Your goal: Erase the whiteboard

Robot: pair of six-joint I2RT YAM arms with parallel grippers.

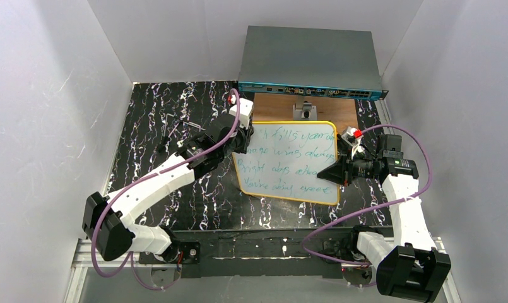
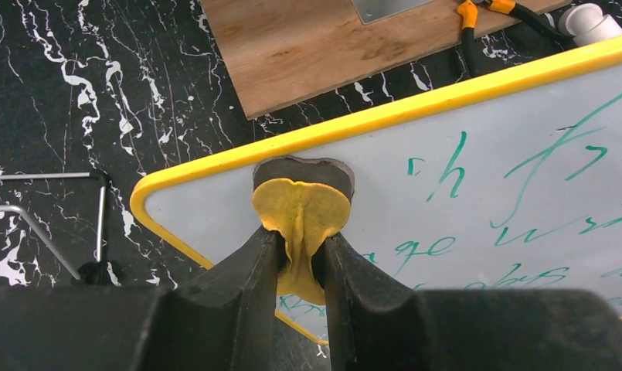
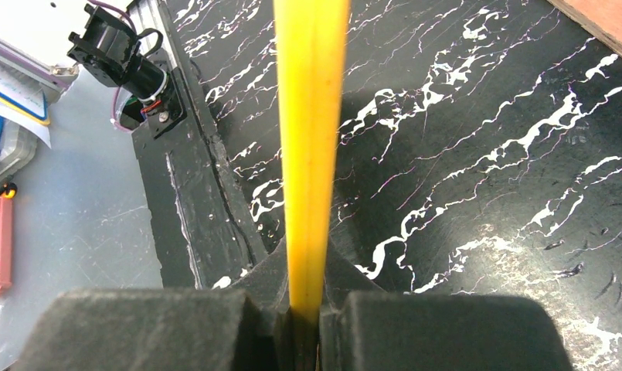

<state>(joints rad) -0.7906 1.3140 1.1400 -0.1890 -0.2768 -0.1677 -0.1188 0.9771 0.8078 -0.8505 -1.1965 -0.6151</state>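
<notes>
The whiteboard (image 1: 289, 165) is held up above the black marbled mat, white with a yellow rim and green handwritten lines across it. My left gripper (image 1: 243, 140) is over its top left corner, shut on a yellow eraser pad (image 2: 302, 205) whose dark felt face presses on the board (image 2: 485, 178) just inside the rim. My right gripper (image 1: 332, 172) reaches in from the right and is shut on the whiteboard's right edge. In the right wrist view the yellow rim (image 3: 311, 116) runs straight up from between the closed jaws of that gripper (image 3: 307, 270).
A grey network switch (image 1: 311, 60) stands at the back, with a brown wooden board (image 1: 279, 107) and a small metal stand (image 1: 306, 111) in front of it. Metal hex keys (image 2: 52, 202) lie on the mat left of the whiteboard. White walls enclose the table.
</notes>
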